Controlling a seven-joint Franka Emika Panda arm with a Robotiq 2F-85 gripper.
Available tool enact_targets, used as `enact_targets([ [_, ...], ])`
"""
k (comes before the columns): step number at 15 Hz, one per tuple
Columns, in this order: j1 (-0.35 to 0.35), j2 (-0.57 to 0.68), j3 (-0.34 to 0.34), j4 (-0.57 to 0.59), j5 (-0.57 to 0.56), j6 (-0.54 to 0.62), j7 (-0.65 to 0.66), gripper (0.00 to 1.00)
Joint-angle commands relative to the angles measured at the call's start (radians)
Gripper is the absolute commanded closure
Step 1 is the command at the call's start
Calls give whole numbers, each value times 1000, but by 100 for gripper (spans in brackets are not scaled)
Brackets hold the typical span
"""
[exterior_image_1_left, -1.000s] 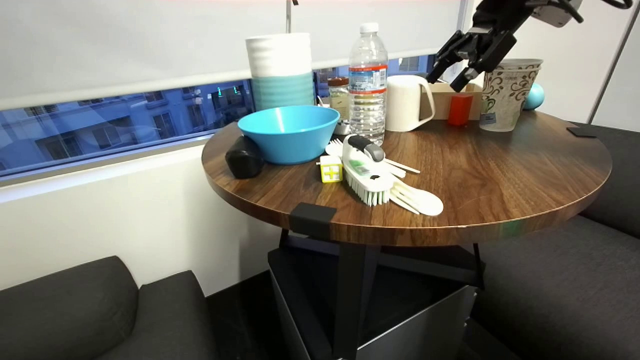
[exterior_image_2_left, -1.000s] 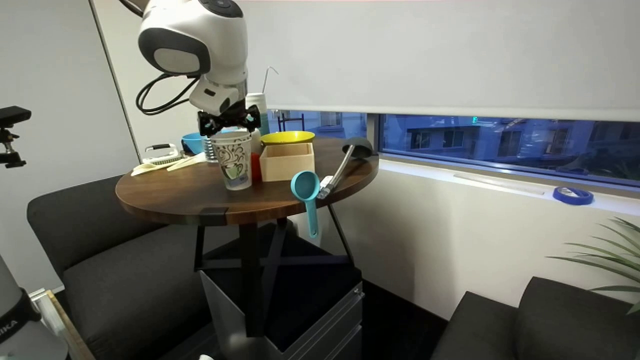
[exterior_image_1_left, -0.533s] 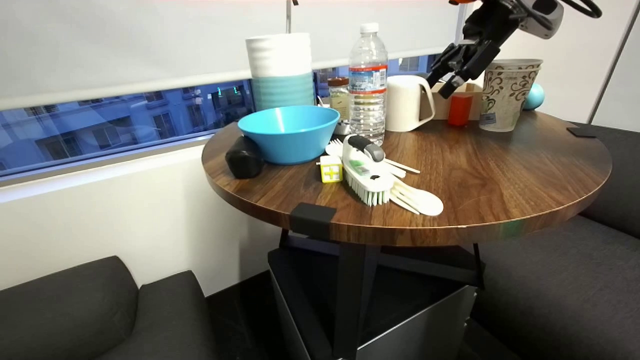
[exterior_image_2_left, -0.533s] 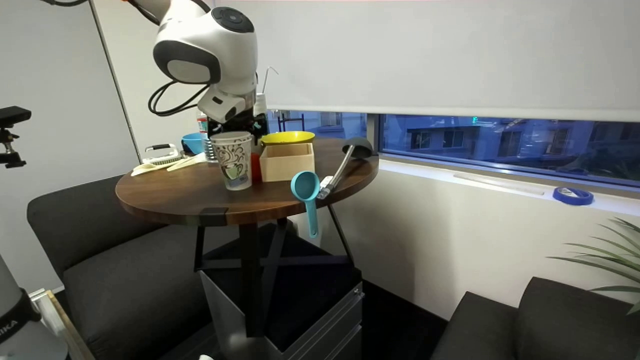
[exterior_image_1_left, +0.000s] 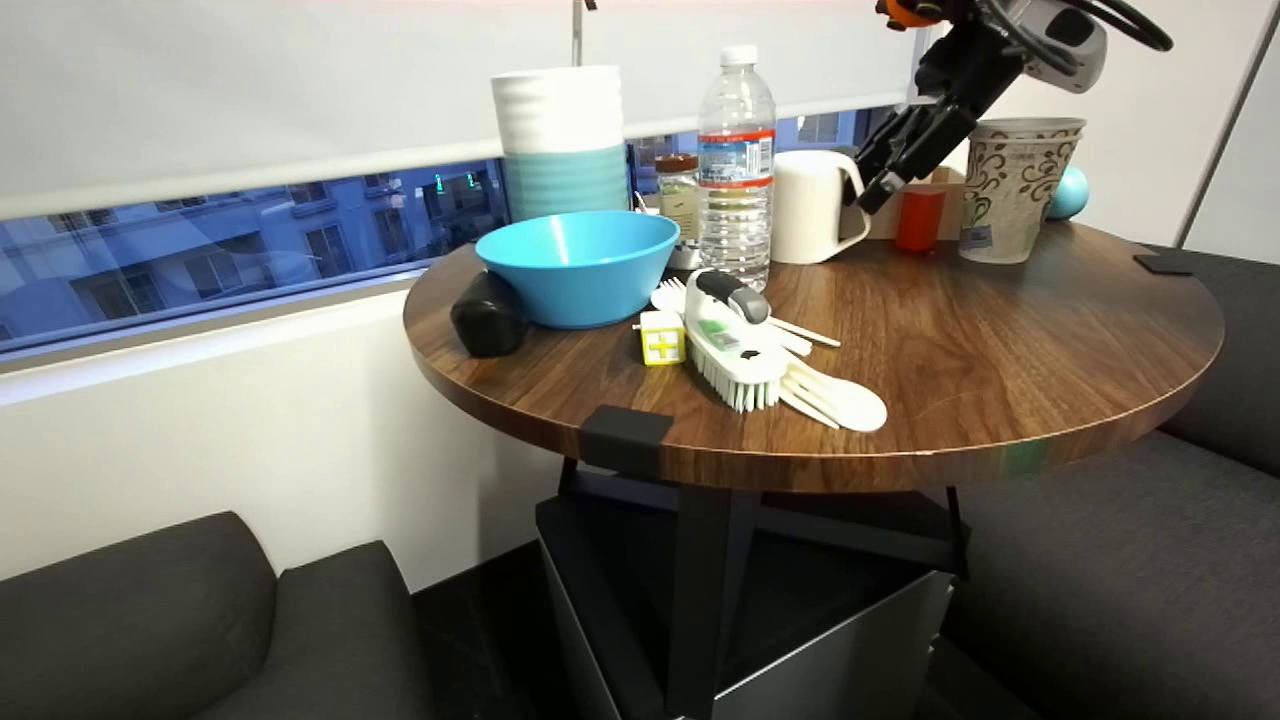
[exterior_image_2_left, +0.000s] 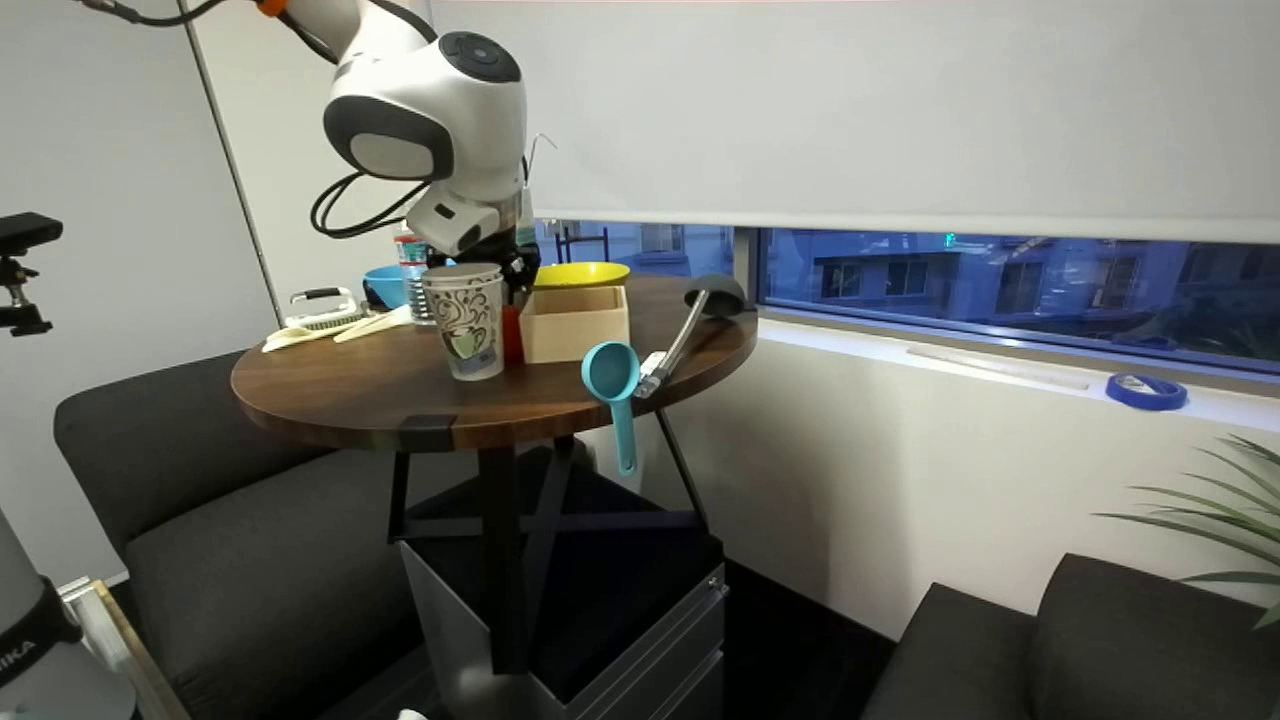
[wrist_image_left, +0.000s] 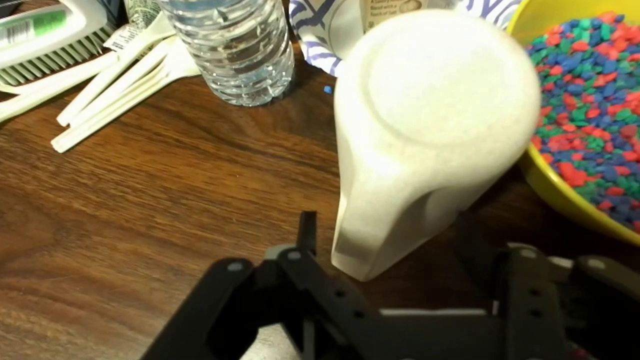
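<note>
In the wrist view, my pincer (wrist_image_left: 390, 239) gapes astride the handle (wrist_image_left: 367, 235) of the white mug (wrist_image_left: 440, 100), upturned beside the yellow bowl (wrist_image_left: 555, 192); off-centre closing could swivel it. In an exterior view, paper cups (exterior_image_2_left: 465, 325) crowd me; sideways drift might topple them.

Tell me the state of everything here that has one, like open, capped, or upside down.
Gripper, open, holding nothing
Mug, upside down
Bottle, upright, capped
Spice jar, lid on
Blue bowl, upright, contents hidden
Yellow bowl, upright, holding colored pebbles
Brush, bristles down
Paper cups, upright, stacked
Box, open-topped, contents hidden
Blind, partly lowered
</note>
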Motion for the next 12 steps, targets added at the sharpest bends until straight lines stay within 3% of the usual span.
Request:
enact_targets([
  [1,6,23,4,21,38,16,18,2],
  [5,8,30,5,22,66,26,13,0],
  [7,9,33,6,21,70,28,13,27],
  [12,7,27,7,16,61,50,13,64],
])
